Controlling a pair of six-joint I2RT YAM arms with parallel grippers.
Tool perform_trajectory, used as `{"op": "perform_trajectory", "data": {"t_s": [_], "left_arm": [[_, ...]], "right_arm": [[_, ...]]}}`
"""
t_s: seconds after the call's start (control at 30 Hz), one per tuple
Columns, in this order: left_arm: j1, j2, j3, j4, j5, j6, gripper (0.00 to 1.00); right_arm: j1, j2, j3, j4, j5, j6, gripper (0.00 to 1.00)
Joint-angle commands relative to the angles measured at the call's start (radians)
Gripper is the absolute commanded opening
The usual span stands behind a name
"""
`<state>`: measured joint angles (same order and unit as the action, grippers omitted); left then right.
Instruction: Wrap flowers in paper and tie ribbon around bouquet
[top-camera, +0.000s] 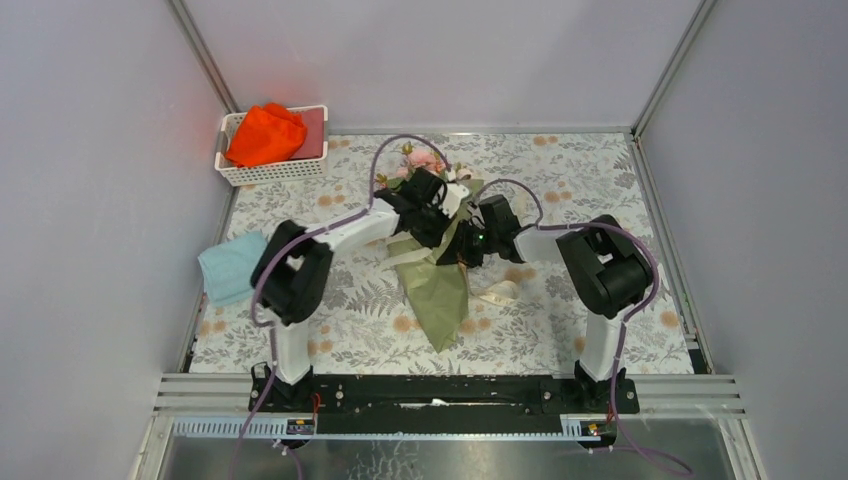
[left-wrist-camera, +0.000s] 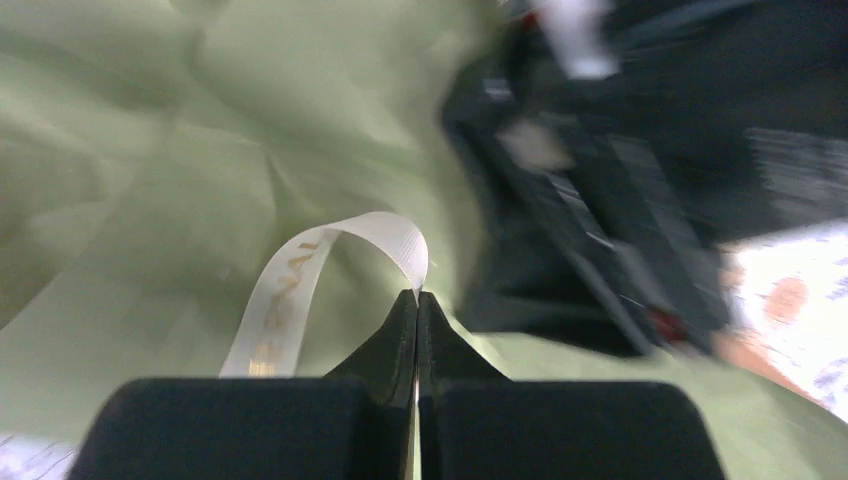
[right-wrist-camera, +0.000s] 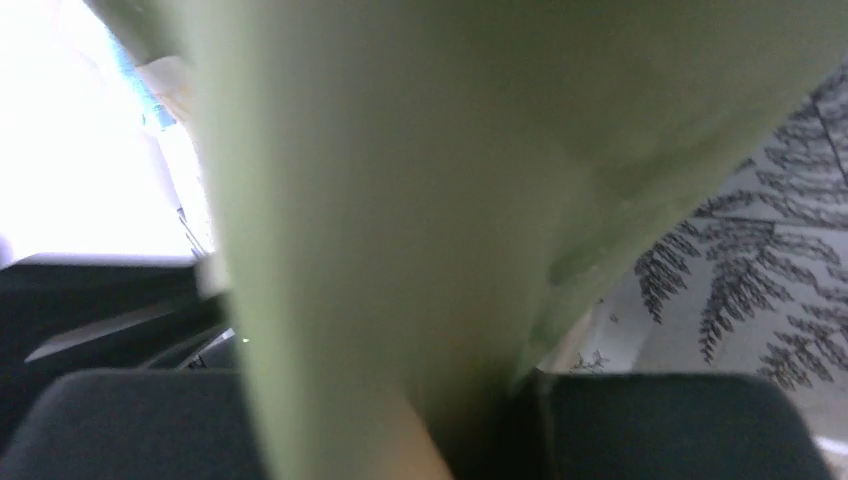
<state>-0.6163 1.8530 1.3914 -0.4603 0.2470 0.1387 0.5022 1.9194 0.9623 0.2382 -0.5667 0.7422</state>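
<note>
Bouquet: the bouquet (top-camera: 437, 285), a cone of thin olive-green sheet with blooms at its wide end, lies mid-table. Its narrow tip points toward the arm bases.
Flowers: the flowers (top-camera: 424, 160), small pink roses with green leaves, show from the far, wide end, partly hidden by the left wrist.
Paper: the olive-green paper (top-camera: 445, 312) is rolled into a closed cone around the stems, so the wrapping looks done.
Ribbon: the long, flat, cream-beige ribbon (left-wrist-camera: 285, 300), printed with gold letters, arches over the paper and runs down into the left fingertips. In the top view a pale strip seems to cross the cone's waist, and a loose length lies on the table just right of the cone. No knot or bow shows.
Left gripper: the left gripper (left-wrist-camera: 417, 297) has its jaws pressed together, apparently pinching the ribbon at the tips.
Right gripper: the right gripper (right-wrist-camera: 395, 415) has its fingers apart with the paper cone between them. Whether they press it cannot be told.
Progress: judged late in the task, with tying under way and the knot not yet made.
Surroundings: a fern-and-blossom printed tablecloth (top-camera: 600, 190) covers the table. A white plastic basket (top-camera: 232, 172) holding an orange-red cloth (top-camera: 265, 135) sits at the far left corner, and a light blue cloth (top-camera: 228, 268) lies at the left edge.
</note>
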Motion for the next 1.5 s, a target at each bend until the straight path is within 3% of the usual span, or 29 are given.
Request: {"op": "perform_trajectory", "data": {"t_s": [0.0, 0.13, 0.27, 0.4, 0.5, 0.63, 0.73, 0.83, 0.9, 0.97, 1.0, 1.03, 1.07, 1.2, 1.33, 1.4, 1.47], "left_arm": [[0.020, 0.152, 0.046, -0.023, 0.043, -0.049, 0.00], [0.020, 0.227, 0.045, -0.005, 0.019, -0.046, 0.00], [0.020, 0.246, 0.013, 0.018, 0.011, -0.045, 0.00], [0.020, 0.227, -0.022, 0.040, 0.021, -0.046, 0.00], [0.020, 0.211, -0.025, 0.039, 0.021, -0.042, 0.00], [0.020, 0.187, -0.034, 0.037, 0.017, -0.036, 0.00], [0.020, 0.172, -0.042, 0.039, 0.013, -0.033, 0.00], [0.020, 0.163, -0.041, 0.039, 0.010, -0.027, 0.00], [0.020, 0.159, -0.040, 0.038, 0.005, -0.024, 0.00], [0.020, 0.154, -0.041, 0.037, -0.001, -0.016, 0.00], [0.020, 0.152, -0.040, 0.036, -0.006, -0.013, 0.00], [0.020, 0.150, -0.039, 0.033, -0.008, -0.010, 0.00], [0.020, 0.150, -0.036, 0.030, -0.010, -0.007, 0.00], [0.020, 0.154, -0.021, 0.025, -0.017, -0.001, 0.00], [0.020, 0.169, -0.005, 0.022, -0.029, 0.000, 0.00], [0.020, 0.169, -0.003, 0.022, -0.024, 0.003, 0.00], [0.020, 0.173, 0.003, 0.017, -0.024, 0.009, 0.00]], "right_arm": [[0.016, -0.110, -0.013, -0.046, 0.108, -0.023, 0.31], [0.016, -0.264, 0.032, -0.280, 0.250, -0.168, 0.46], [-0.001, -0.436, 0.076, -0.488, 0.511, -0.294, 0.65], [-0.139, -0.528, -0.008, -0.401, 0.722, -0.300, 0.81], [-0.216, -0.379, 0.032, -0.365, 0.771, -0.327, 0.84], [-0.229, -0.119, 0.266, -0.521, 0.737, -0.367, 0.85], [-0.226, -0.028, 0.327, -0.554, 0.693, -0.365, 0.99], [-0.218, 0.025, 0.333, -0.570, 0.725, -0.388, 0.99], [-0.218, 0.064, 0.345, -0.597, 0.742, -0.410, 0.94], [-0.219, 0.089, 0.352, -0.616, 0.740, -0.438, 0.78], [-0.220, 0.094, 0.348, -0.614, 0.733, -0.451, 0.54], [-0.222, 0.089, 0.342, -0.609, 0.730, -0.459, 0.19], [-0.227, 0.081, 0.336, -0.604, 0.727, -0.467, 0.02], [-0.309, -0.068, 0.289, -0.567, 0.780, -0.484, 0.00], [-0.487, -0.430, 0.117, -0.350, 0.842, -0.459, 0.00], [-0.497, -0.590, 0.119, -0.278, 0.916, -0.525, 0.00], [-0.498, -0.683, 0.195, -0.254, 0.882, -0.578, 0.00]]}}
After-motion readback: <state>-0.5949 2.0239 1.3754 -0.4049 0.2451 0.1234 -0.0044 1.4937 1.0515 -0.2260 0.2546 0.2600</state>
